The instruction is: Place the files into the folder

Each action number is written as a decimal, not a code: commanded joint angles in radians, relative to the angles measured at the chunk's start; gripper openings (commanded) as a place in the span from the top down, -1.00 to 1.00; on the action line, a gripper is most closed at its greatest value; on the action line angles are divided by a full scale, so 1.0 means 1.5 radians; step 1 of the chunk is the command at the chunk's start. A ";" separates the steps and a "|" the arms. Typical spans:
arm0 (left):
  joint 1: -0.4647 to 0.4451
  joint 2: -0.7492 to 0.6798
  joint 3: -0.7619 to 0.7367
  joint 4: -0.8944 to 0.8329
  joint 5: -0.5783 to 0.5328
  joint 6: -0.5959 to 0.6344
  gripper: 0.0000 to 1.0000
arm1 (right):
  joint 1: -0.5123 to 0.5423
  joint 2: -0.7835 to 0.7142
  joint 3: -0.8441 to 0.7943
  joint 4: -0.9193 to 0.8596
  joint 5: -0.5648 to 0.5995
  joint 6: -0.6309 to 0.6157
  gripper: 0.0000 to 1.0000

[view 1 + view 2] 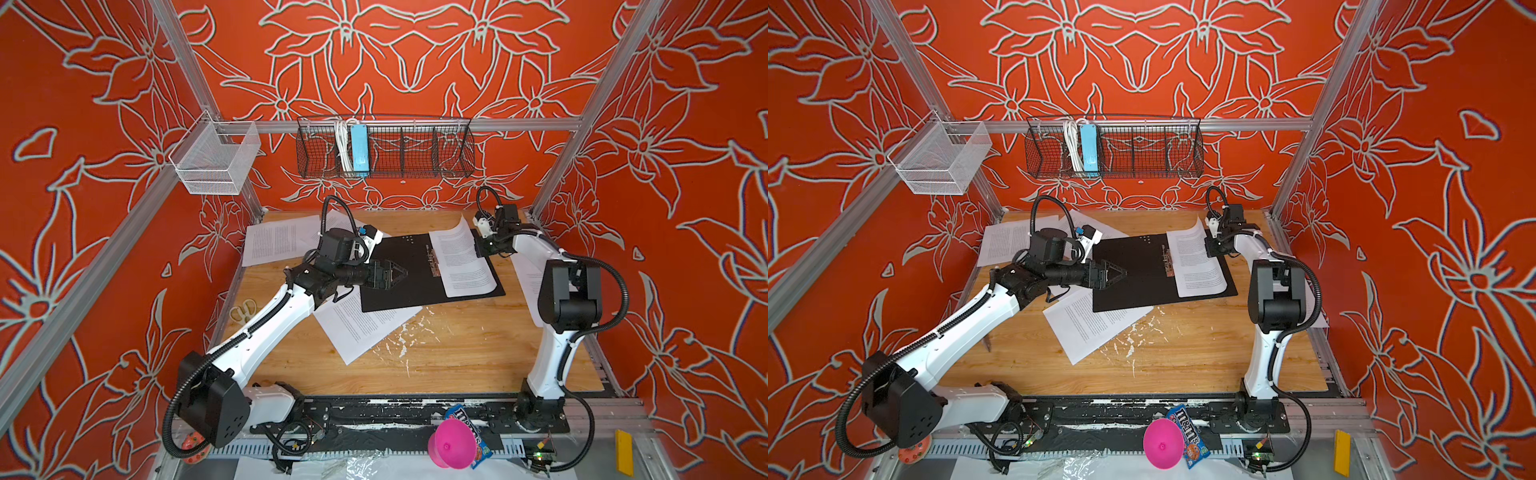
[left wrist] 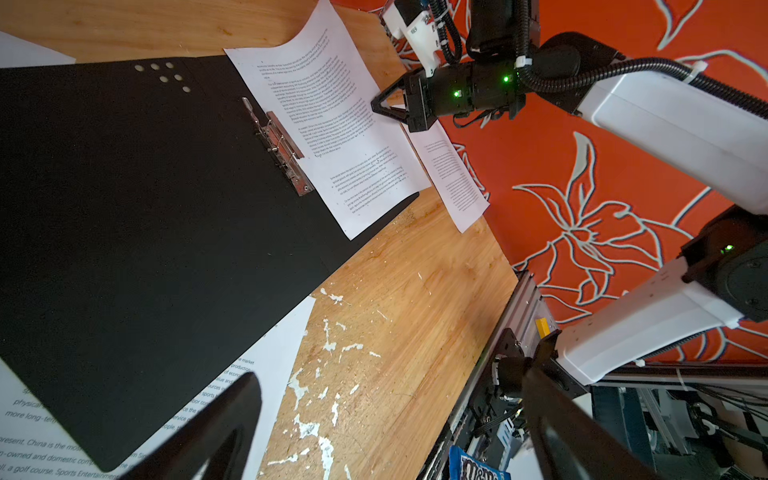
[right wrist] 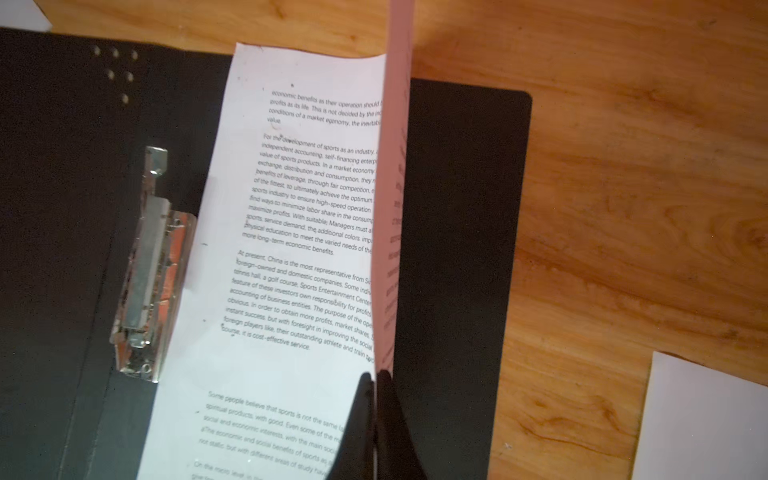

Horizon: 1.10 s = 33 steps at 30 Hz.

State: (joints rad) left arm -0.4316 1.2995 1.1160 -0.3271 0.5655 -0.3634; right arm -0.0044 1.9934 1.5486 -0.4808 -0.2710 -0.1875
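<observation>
The white printed paper sheet (image 3: 291,208) in the open black folder (image 3: 62,257) read "At present, China is the most representative" and "Some people believe that sports". The blue candy bag (image 1: 1187,419) bore "m&m's".

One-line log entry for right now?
left hand open, above opened black folder | right hand shut on printed white paper sheet lying in folder, edge lifted | other sheets outside

The folder (image 3: 457,208) interior is matt black; its spine clip (image 3: 149,266) is bright, reflective metal. The paper sheet (image 3: 291,232) is matt white. The tabletop (image 2: 395,291) is smooth grained wood with chipped white flecks. The wire basket (image 1: 415,160) is black metal mesh.
</observation>
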 commanded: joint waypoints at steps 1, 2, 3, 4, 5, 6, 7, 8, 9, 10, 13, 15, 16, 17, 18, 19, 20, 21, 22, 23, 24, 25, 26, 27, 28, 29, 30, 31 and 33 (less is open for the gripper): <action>0.004 0.007 0.000 0.009 0.013 -0.002 -0.96 | 0.000 -0.033 -0.011 0.013 -0.032 0.014 1.00; 0.004 0.007 0.000 0.008 0.013 -0.002 -0.95 | -0.001 -0.036 -0.012 0.013 -0.036 0.017 1.00; 0.004 0.008 0.000 0.009 0.012 -0.002 -0.95 | -0.002 -0.039 -0.013 0.014 -0.043 0.021 1.00; 0.004 0.008 -0.001 0.009 0.012 -0.002 -0.95 | -0.006 -0.043 -0.015 0.017 -0.048 0.026 1.00; 0.004 0.009 -0.001 0.009 0.012 -0.002 -0.96 | -0.007 -0.048 -0.017 0.020 -0.057 0.032 1.00; 0.004 0.011 0.000 0.009 0.012 -0.003 -0.95 | -0.009 -0.051 -0.020 0.022 -0.063 0.037 1.00; 0.004 0.012 0.000 0.008 0.014 -0.004 -0.95 | -0.011 -0.053 -0.020 0.023 -0.069 0.040 1.00; 0.004 0.012 0.001 0.008 0.015 -0.004 -0.95 | -0.014 -0.054 -0.021 0.023 -0.079 0.045 1.00; 0.004 0.013 0.001 0.008 0.015 -0.004 -0.95 | -0.017 -0.055 -0.020 0.023 -0.093 0.051 1.00; 0.004 0.013 0.000 0.009 0.014 -0.004 -0.95 | -0.019 -0.058 -0.021 0.023 -0.102 0.056 1.00; 0.004 0.015 0.001 0.008 0.015 -0.004 -0.96 | -0.022 -0.066 -0.031 0.034 -0.106 0.062 1.00; 0.004 0.017 0.003 0.007 0.017 -0.005 -0.95 | -0.021 -0.062 -0.030 0.027 -0.105 0.055 1.00; 0.004 0.017 0.002 0.007 0.016 -0.004 -0.95 | -0.021 -0.059 -0.028 0.020 -0.103 0.053 1.00; 0.004 0.017 0.002 0.007 0.016 -0.005 -0.96 | -0.021 -0.054 -0.025 0.012 -0.101 0.049 1.00; 0.004 0.017 0.002 0.007 0.016 -0.004 -0.96 | -0.021 -0.052 -0.024 0.008 -0.098 0.047 1.00; 0.004 0.017 0.002 0.007 0.015 -0.004 -0.96 | -0.022 -0.049 -0.024 0.007 -0.097 0.045 1.00; 0.004 0.018 0.002 0.007 0.015 -0.004 -0.95 | -0.021 -0.049 -0.025 0.007 -0.094 0.043 1.00; 0.004 0.019 0.003 0.007 0.016 -0.004 -0.95 | -0.021 -0.047 -0.025 0.007 -0.091 0.040 1.00; 0.004 0.020 0.003 0.006 0.016 -0.005 -0.95 | -0.021 -0.044 -0.023 0.003 -0.088 0.034 1.00; 0.004 0.021 0.003 0.006 0.016 -0.005 -0.95 | -0.021 -0.040 -0.020 -0.002 -0.082 0.028 1.00; 0.004 0.022 0.003 0.006 0.017 -0.005 -0.95 | -0.021 -0.036 -0.017 -0.006 -0.078 0.024 1.00; 0.004 0.024 0.004 0.005 0.017 -0.005 -0.95 | -0.022 -0.034 -0.016 -0.008 -0.076 0.020 1.00; 0.004 0.025 0.005 0.004 0.019 -0.005 -0.96 | -0.022 -0.032 -0.016 -0.010 -0.074 0.017 1.00; 0.004 0.026 0.006 0.004 0.020 -0.005 -0.95 | -0.021 -0.031 -0.018 -0.011 -0.071 0.014 1.00; 0.004 0.027 0.006 0.004 0.021 -0.004 -0.96 | -0.021 -0.029 -0.018 -0.012 -0.067 0.010 1.00; 0.004 0.027 0.006 0.004 0.020 -0.005 -0.96 | -0.019 -0.028 -0.020 -0.015 -0.062 0.005 1.00; 0.004 0.028 0.005 0.004 0.020 -0.004 -0.95 | -0.018 -0.028 -0.021 -0.017 -0.054 0.000 1.00; 0.004 0.028 0.005 0.004 0.020 -0.005 -0.96 | -0.018 -0.028 -0.023 -0.019 -0.048 -0.004 1.00; 0.004 0.029 0.006 0.004 0.021 -0.005 -0.95 | -0.017 -0.028 -0.024 -0.022 -0.033 -0.012 1.00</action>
State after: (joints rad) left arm -0.4316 1.3365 1.1160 -0.3271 0.5812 -0.3668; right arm -0.0334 1.9408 1.5146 -0.4866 -0.3614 -0.1524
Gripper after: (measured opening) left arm 0.979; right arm 0.044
